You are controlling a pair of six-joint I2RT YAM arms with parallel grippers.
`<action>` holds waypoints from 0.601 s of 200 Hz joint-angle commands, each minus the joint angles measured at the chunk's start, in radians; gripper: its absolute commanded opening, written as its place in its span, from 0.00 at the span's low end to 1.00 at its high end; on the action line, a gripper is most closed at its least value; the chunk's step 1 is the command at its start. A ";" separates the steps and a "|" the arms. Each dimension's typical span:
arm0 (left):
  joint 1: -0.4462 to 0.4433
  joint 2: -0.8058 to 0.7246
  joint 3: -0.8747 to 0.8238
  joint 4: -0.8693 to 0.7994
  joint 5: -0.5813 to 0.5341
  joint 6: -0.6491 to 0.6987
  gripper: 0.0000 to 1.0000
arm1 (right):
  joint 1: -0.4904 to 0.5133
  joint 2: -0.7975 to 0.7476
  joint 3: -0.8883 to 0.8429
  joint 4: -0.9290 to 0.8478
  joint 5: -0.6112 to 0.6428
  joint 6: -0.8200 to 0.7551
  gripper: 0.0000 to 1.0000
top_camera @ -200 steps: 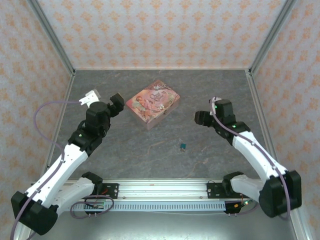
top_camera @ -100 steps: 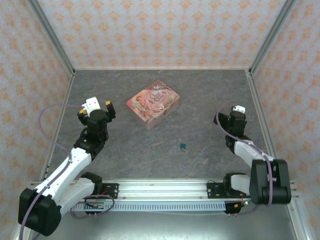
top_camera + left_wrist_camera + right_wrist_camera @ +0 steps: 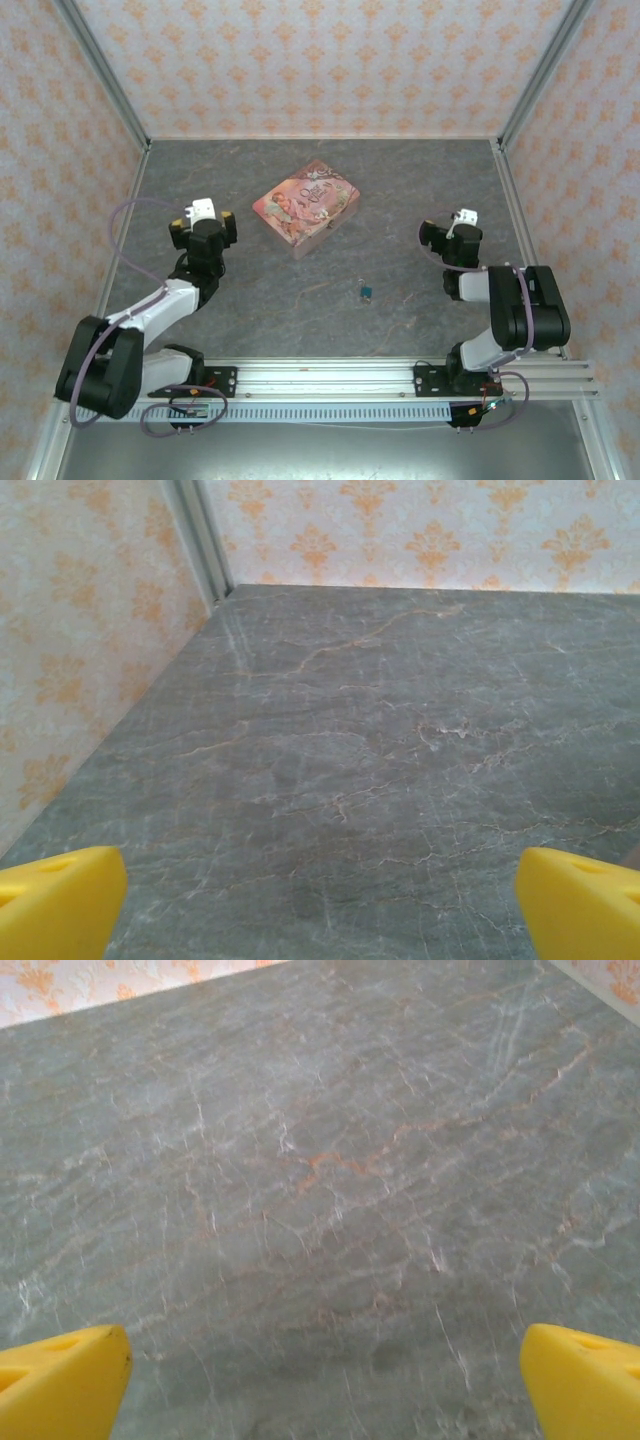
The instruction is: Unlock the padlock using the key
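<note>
Yellow-tipped left gripper [image 3: 203, 232]: jaws spread wide, nothing between them; bare grey table [image 3: 340, 760] lies ahead of its fingertips [image 3: 55, 900].
Pink tin [image 3: 306, 207]: ahead and to the right of the left gripper, apart from it.
Padlock [image 3: 367, 292]: tiny and teal, flat on the table between the two grippers, left of the right one and back toward its base, touching neither.
Key: too small to make out; I cannot tell where it lies.
Right gripper [image 3: 450, 235]: jaws spread wide and empty, bare table in front.
Step in hand: judging by two empty grippers, nothing is grasped; the shackle's state is too small to read.
Next move: the left arm draws back to its rest pose, and neither gripper reaches for the padlock.
</note>
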 commanded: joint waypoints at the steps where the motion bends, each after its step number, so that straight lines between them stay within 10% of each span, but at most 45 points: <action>1: 0.016 0.061 -0.008 0.157 0.036 0.095 1.00 | -0.005 0.001 0.029 -0.002 -0.004 -0.016 0.99; 120: 0.147 0.282 -0.042 0.338 0.301 0.035 1.00 | 0.003 0.001 0.029 -0.005 0.011 -0.019 0.99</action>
